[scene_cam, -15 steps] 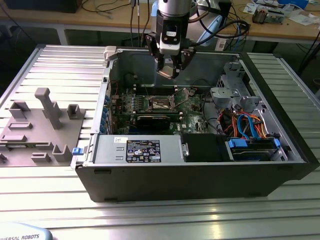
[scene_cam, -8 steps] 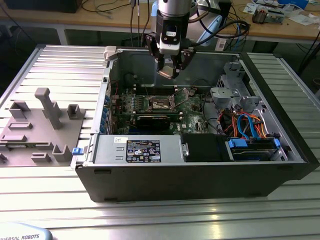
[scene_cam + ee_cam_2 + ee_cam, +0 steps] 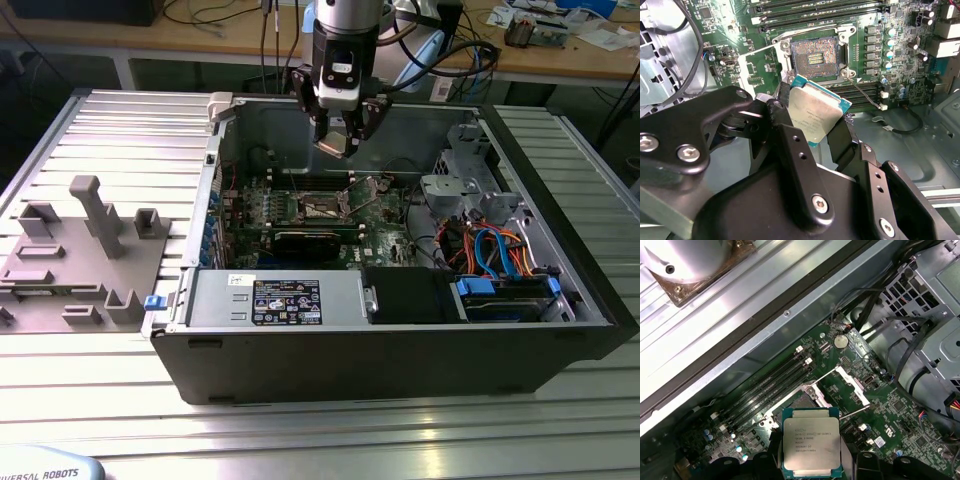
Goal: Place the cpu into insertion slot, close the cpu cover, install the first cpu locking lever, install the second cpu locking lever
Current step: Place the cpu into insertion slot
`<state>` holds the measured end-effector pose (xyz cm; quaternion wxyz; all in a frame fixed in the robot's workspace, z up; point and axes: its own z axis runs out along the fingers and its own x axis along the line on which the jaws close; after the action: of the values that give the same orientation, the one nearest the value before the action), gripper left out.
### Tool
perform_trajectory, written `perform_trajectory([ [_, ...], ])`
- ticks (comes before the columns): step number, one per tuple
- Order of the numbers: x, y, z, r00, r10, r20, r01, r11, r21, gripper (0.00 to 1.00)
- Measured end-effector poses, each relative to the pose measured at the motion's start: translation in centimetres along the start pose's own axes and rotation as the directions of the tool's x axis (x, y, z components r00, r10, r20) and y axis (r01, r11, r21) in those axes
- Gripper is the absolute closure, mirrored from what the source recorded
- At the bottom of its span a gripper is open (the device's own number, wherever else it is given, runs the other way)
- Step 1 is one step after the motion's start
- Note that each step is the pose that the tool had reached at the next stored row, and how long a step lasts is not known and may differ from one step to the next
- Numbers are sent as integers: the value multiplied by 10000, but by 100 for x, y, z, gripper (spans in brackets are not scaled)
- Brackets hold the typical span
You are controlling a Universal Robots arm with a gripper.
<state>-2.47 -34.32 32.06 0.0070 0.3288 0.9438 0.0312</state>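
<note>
My gripper [image 3: 340,140] hangs inside the open computer case [image 3: 560,330], above the motherboard. It is shut on the cpu [image 3: 816,116], a flat square chip with a silvery top and a teal edge, pinched by its sides between the black fingers [image 3: 785,127]. In the first wrist view the cpu [image 3: 811,446] covers part of the insertion slot [image 3: 801,401]. The insertion slot [image 3: 815,56] is uncovered, its contact field showing, a short way from the chip. The cpu cover [image 3: 851,384] stands swung open beside the socket. A thin locking lever [image 3: 866,96] lies released along the board.
Long black memory slots [image 3: 815,15] run beside the socket. Black cables [image 3: 696,55] and a metal drive cage [image 3: 470,170] stand on the exterior view's right. A labelled power-supply box [image 3: 285,300] fills the case front. A grey parts fixture [image 3: 80,250] sits outside, on the left.
</note>
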Motion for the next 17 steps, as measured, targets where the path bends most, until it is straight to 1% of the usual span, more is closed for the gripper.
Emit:
perform_trajectory([
  [17,0,0,3,9999,104,7,-104,9999,-1,46],
])
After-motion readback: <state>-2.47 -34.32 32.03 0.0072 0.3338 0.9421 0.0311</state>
